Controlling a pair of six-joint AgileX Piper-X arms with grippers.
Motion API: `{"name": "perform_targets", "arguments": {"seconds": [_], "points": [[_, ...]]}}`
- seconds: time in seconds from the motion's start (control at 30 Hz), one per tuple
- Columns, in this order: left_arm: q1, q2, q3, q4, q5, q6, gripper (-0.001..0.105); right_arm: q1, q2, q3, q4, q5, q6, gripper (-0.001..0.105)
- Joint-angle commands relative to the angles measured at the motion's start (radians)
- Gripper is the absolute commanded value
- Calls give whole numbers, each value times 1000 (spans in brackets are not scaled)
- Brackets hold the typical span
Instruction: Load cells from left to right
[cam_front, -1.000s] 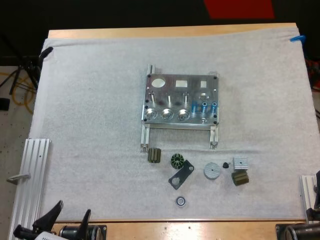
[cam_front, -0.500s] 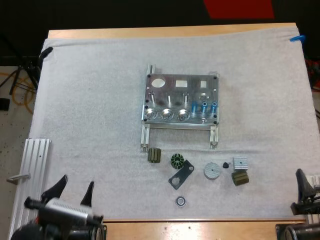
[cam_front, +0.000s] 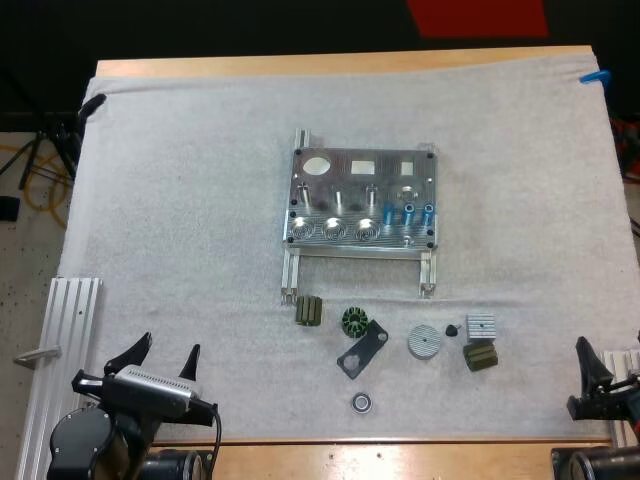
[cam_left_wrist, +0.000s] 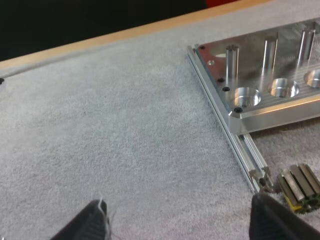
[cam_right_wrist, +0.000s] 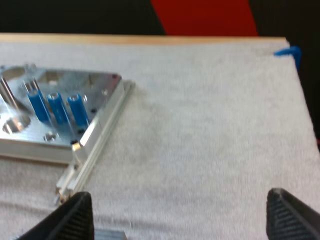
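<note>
The metal fixture (cam_front: 360, 200) lies mid-mat, with three bright blue cylinders (cam_front: 408, 213) standing at its right side and round sockets along its front. My left gripper (cam_front: 165, 350) hovers open over the mat's near left corner, well short of the fixture. In the left wrist view its fingers (cam_left_wrist: 95, 220) stand wide apart on bare mat, the fixture's left corner (cam_left_wrist: 270, 95) ahead. My right gripper (cam_front: 605, 365) is at the near right edge, open. Its wrist view shows the blue cylinders (cam_right_wrist: 55, 107) on the fixture (cam_right_wrist: 100, 85) far ahead of the gripper (cam_right_wrist: 182, 215).
Small parts lie in a row in front of the fixture: a ribbed grey-green block (cam_front: 309, 311), a dark toothed ring (cam_front: 353, 320), a black plate (cam_front: 362, 349), a round disc (cam_front: 424, 342), a bearing (cam_front: 362, 402), a finned block (cam_front: 481, 325). Aluminium rails (cam_front: 65, 340) flank the near corners.
Both arms have come forward over the table's near edge. The left gripper moved forward, down and slightly right; the right gripper has come into view at the right edge. Fixture and parts have not moved.
</note>
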Motion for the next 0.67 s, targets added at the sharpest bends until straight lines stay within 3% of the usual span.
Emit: {"name": "perform_targets", "arguments": {"seconds": [0.0,0.63], "points": [[0,-138,-6,-7,-9,-11,59,-3,-32,12,2,-12,-1,69],[0,-138,-6,-8,-9,-11,59,-3,-32,32,3,-4,14,69]]}}
